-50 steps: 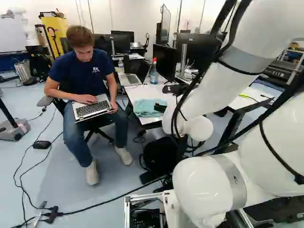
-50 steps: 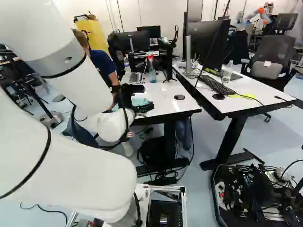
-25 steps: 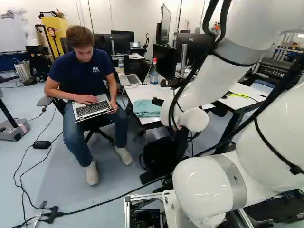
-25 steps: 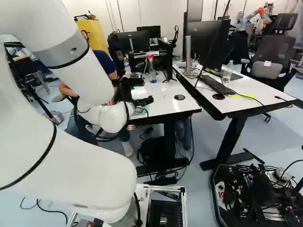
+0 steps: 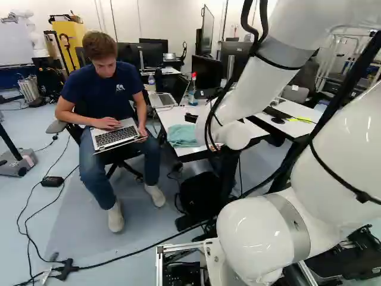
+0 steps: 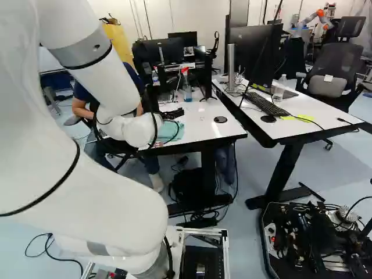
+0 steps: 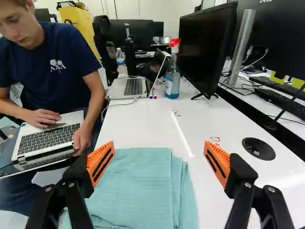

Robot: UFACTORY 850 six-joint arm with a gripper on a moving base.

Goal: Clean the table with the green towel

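Expect your load to be light, soft and limp: the folded pale green cloth towel [image 7: 138,186] should give under the pads, and it is hardly fragile. Its weave looks matt, so slipping seems less likely than catching only the upper layer and letting the stack unfold. You would do well to squeeze low through every layer, bunching the middle or taking the layered right edge, so that a broad, flat part is left for wiping.

The towel lies at the near left of the white-topped counter [image 7: 143,124], beside the seated person [image 5: 101,89] with a silver laptop [image 5: 115,136] on the lap; keep your approach clear of that side. Your black pincer with orange pads [image 7: 158,148] is spread wide and has hold of nothing. Its left pad shows over the towel's left side, its right one past the towel's right edge; you cannot tell the height from this.

Against half a second ago, the white arm [image 5: 262,89] has shifted leftward in the left base view, its wrist a little higher. In the right base view, more of the towel shows past the pincer. The towel itself lies in the same place on the counter, and your base has not moved.
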